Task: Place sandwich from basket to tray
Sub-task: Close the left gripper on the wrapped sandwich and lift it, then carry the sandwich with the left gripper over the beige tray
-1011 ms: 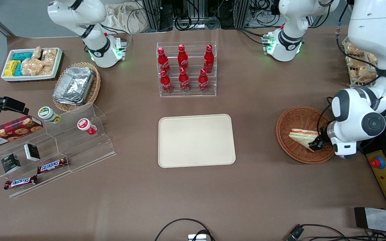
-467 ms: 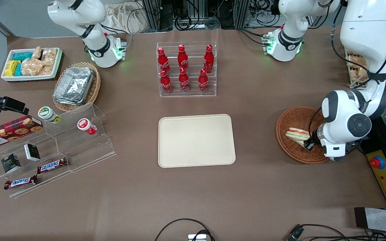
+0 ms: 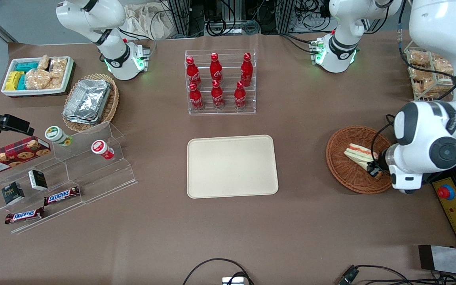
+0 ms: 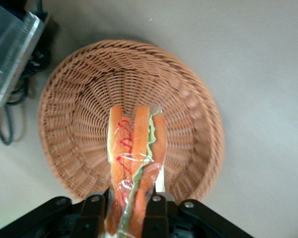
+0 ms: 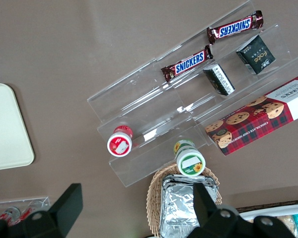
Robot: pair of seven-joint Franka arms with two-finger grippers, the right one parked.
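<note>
Sandwich (image 3: pixel 359 154) handling is at the lift-out step: the wrapped wedge is being pinched at one end by the gripper (image 3: pixel 373 169), and the rest of it is being held out over the middle of the basket (image 3: pixel 341 166). Going from the parked arm's end of the table toward the working arm's, the display steps with the Snickers bars (image 3: pixel 62 195) are being left alone, then the rack of cola bottles (image 3: pixel 217 81), and then the tray (image 3: pixel 232 165), which is lying flat on the table with nothing on it, nearer the front camera than the bottles. The basket is being kept well apart from the tray, toward the working arm's end.

In the left wrist view the sandwich (image 4: pixel 134 163) is being squeezed between the two fingers (image 4: pixel 92 213), edge-on with its red and green filling showing, and the basket weave (image 4: pixel 84 99) is being seen beneath it; whether the wedge is fully clear of the weave cannot be told.

By judgement, the grasp is done and the carry is not yet begun. A rise clear of the basket rim is being called for next, then a sideways sweep to the tray and a gentle release there.
</note>
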